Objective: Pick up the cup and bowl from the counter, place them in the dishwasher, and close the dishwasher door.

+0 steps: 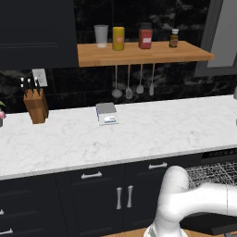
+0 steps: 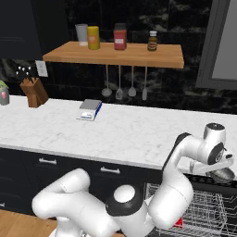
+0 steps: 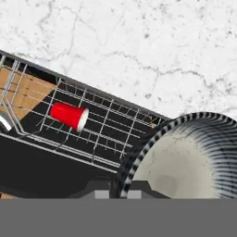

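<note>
Jaws pinch the rim of a round bowl [image 3: 185, 157], its outside ribbed in black and white, its inside smooth and pale, held over the dishwasher [image 2: 203, 208] beside the veined marble bench [image 2: 115, 134]. A small red cup [image 3: 69, 116] lies on its side in the silver wire rack [image 3: 92, 125]

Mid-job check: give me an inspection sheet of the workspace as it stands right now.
Surface: white marble counter.
Job's things: red cup lies on its side in the dishwasher rack; striped bowl held beside the counter edge, above the rack.
Clutter: kitchen scale, knife block.
Grippers: gripper shut on the bowl.
Cables: nothing seen.
Surroundings: wooden shelf with jars, hanging utensils, navy cabinets.
</note>
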Controlling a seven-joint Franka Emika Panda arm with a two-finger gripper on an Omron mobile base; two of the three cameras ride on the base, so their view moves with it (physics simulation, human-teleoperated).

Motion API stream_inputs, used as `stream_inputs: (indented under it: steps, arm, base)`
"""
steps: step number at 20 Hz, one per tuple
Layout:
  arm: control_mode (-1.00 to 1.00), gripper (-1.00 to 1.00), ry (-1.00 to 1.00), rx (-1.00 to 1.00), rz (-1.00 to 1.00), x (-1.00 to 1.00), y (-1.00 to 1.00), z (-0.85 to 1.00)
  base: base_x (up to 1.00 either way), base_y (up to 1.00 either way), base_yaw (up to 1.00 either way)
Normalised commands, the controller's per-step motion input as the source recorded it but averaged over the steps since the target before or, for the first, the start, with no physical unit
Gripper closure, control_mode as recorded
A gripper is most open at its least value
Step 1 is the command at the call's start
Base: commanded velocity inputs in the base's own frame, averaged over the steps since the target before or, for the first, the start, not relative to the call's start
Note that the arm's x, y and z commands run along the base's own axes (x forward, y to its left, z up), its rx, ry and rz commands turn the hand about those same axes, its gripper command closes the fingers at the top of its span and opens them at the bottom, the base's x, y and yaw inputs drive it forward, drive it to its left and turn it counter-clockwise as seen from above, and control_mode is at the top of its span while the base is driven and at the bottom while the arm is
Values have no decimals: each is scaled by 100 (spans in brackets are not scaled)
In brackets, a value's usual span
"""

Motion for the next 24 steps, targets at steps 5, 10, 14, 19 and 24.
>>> stream_inputs:
  steps: [5,10,14,19,24]
  arm:
    - [-100,100,6,42,0,-88,0,-28]
    - [-100,100,7,34,0,-16,1,-44]
    - [-100,100,3,21,-4,25,4,-65]
    - [-100,100,4,17,-12,39,0,-66]
    - [-100,100,2,7,-15,35,-4,-73]
  base:
    - [0,0,0]
    - [0,0,0]
    - [0,0,0]
    - [0,0,0]
    - [0,0,0]
